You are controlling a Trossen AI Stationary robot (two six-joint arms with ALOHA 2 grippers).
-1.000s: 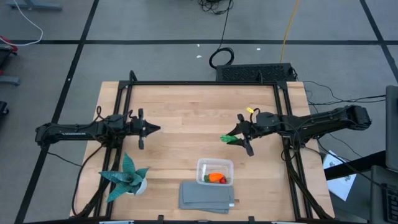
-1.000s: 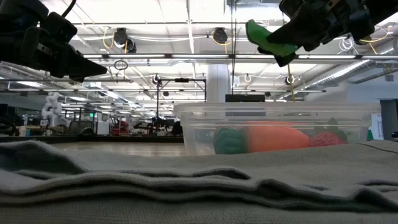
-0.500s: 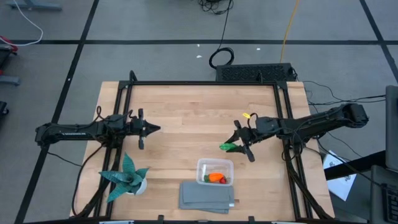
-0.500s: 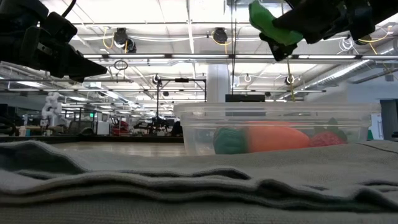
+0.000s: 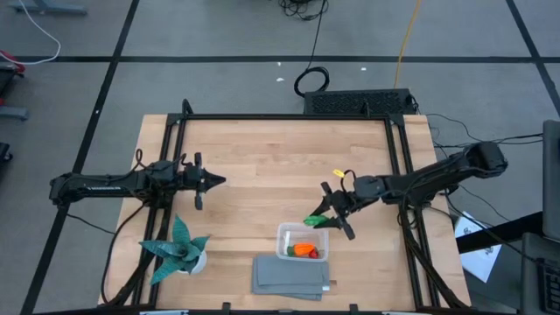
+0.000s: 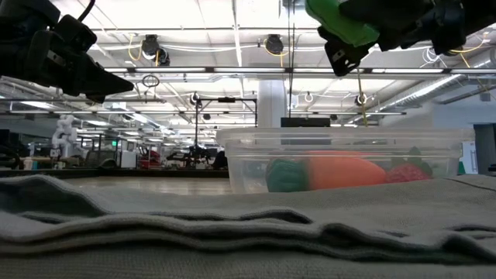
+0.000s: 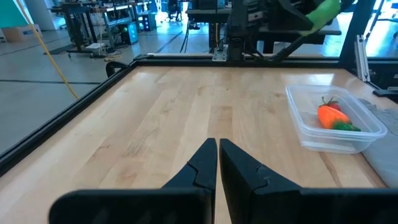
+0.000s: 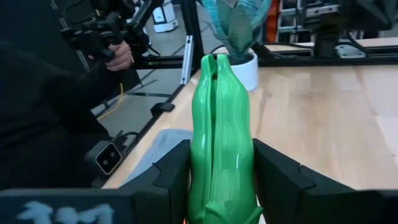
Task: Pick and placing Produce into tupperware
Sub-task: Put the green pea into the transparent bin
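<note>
1. The left gripper (image 5: 213,181) waits over the left half of the table (image 5: 262,149), above the bare wood and well apart from the task's things. Its two dark fingers (image 7: 205,163) are pressed together with nothing between them.

2. Near the table's left front corner stands a teal spiky plant (image 5: 178,246) in a white pot.

3. A flat grey folded cloth (image 5: 290,276) lies at the near edge, just in front of the container and touching or almost touching it.

4. The tupperware (image 5: 303,241), a clear rectangular container, sits open near the front edge, right of centre. Inside it lie the orange carrot (image 5: 305,250) with its green top and the small red berry (image 7: 329,105) beside it; in the low view both show through the clear wall.

5. The right gripper (image 5: 325,215) hangs in the air just above the container's far right rim. Its fingers (image 8: 176,172) are clamped on the bright green pod (image 8: 219,134), which sticks out forward past the fingertips, held clear of the table and not yet inside the container.

6. In the right wrist view a person in dark clothing stands beyond the table, a hand (image 8: 118,57) on some dark equipment.
</note>
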